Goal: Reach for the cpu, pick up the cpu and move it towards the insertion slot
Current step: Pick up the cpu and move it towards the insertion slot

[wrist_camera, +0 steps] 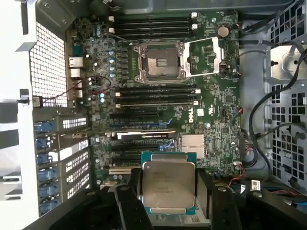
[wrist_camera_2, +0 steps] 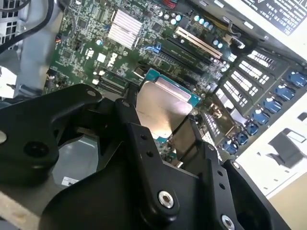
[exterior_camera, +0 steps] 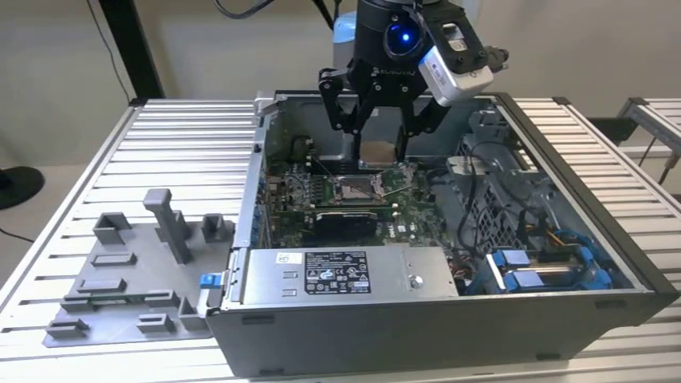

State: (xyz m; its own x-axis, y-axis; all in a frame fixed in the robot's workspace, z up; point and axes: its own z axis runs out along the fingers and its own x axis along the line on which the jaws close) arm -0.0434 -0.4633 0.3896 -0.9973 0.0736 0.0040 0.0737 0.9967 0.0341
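Black two-fingered gripper (exterior_camera: 380, 152) hanging over the open grey computer case (exterior_camera: 596, 263), fingers closing on the small silvery square cpu (wrist_camera: 169, 186), first wrist view revealing the shiny metal-framed insertion slot (wrist_camera: 160, 62) sitting well apart from it.

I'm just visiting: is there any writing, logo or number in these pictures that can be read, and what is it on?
The Dell logo can be quoted with confidence.
Black label on the power supply: print too small to read.
White sticker beside that label: too small to read.
White marking on the motherboard: reads DELL.
Lid of the cpu: faint engraving, unreadable.
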